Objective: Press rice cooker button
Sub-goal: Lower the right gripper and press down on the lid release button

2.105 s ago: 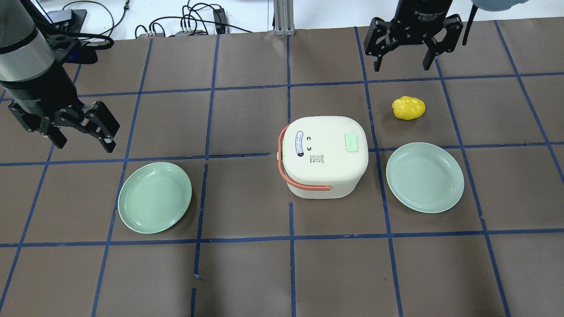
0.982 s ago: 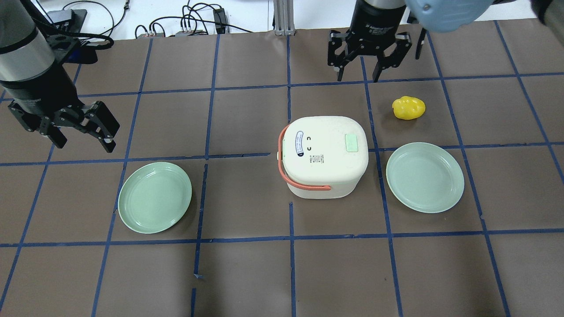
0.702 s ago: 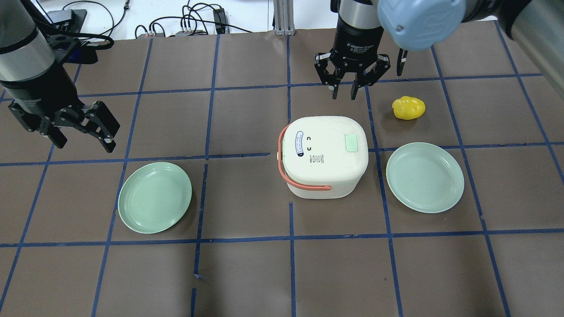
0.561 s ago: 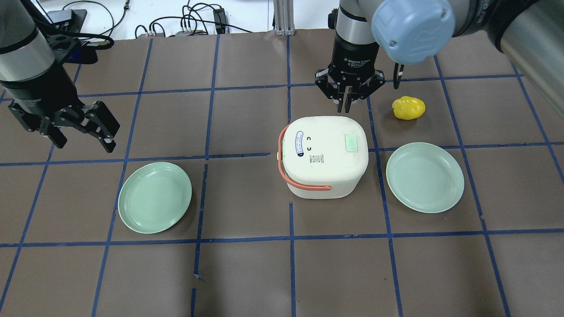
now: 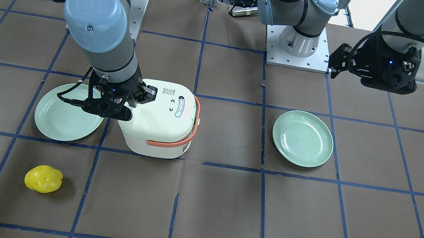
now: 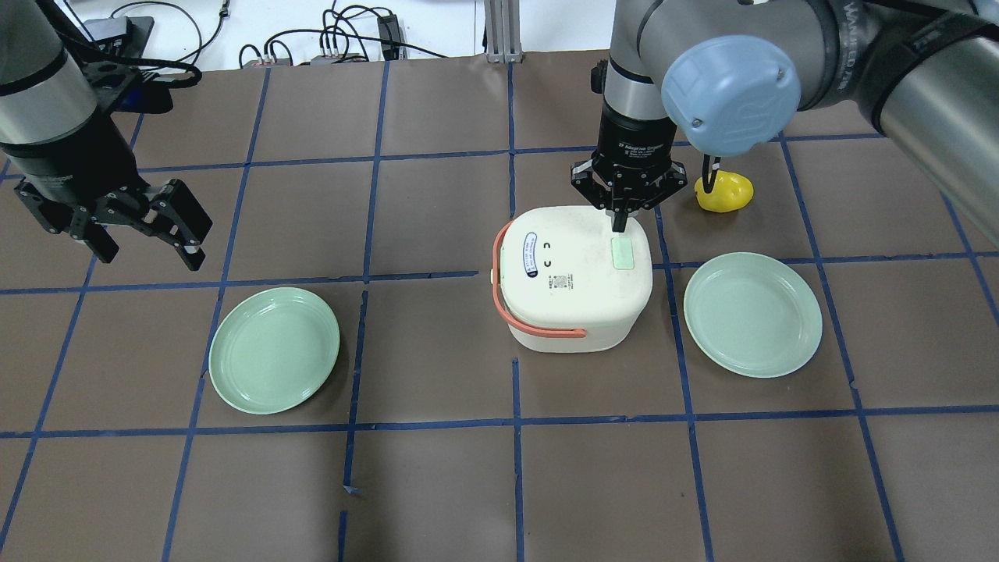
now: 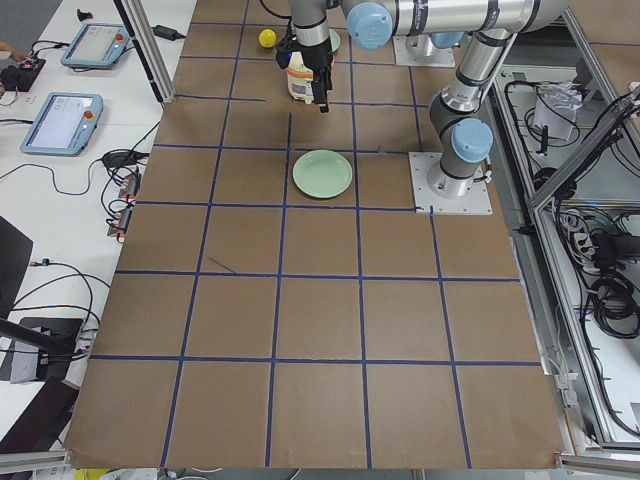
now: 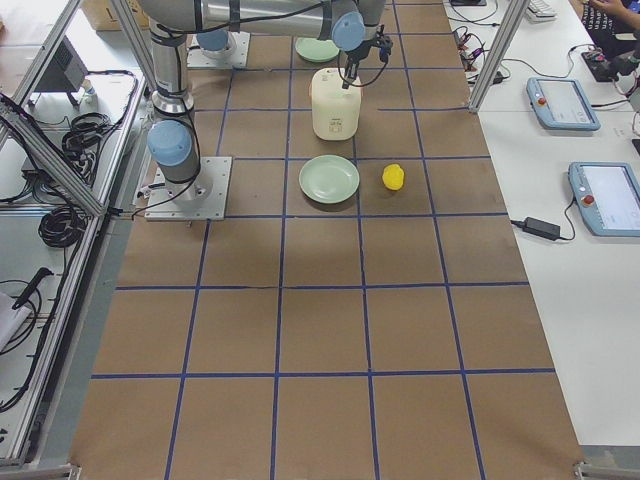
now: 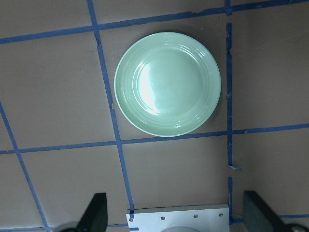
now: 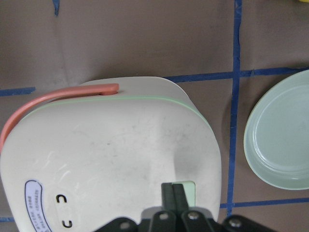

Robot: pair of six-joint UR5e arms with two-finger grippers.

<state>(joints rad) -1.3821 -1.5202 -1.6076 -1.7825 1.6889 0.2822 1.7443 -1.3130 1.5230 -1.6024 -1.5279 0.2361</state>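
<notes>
The cream rice cooker (image 6: 574,277) with a salmon handle stands mid-table; it also shows in the front view (image 5: 158,117) and the right wrist view (image 10: 111,154). Its pale green button (image 6: 623,254) is on the lid's right side. My right gripper (image 6: 619,225) is shut and empty, pointing down at the button's far edge. In the right wrist view the right gripper (image 10: 173,189) covers part of the button (image 10: 189,185); I cannot tell if it touches. My left gripper (image 6: 148,251) is open and empty, far left above the table.
One green plate (image 6: 274,350) lies left of the cooker, below my left gripper, and shows in the left wrist view (image 9: 167,83). Another green plate (image 6: 752,314) lies right of the cooker. A yellow lumpy object (image 6: 726,193) sits just right of my right wrist.
My right arm has come from the far right edge over to the cooker lid and shut its fingers on the way. The left arm has not moved.
</notes>
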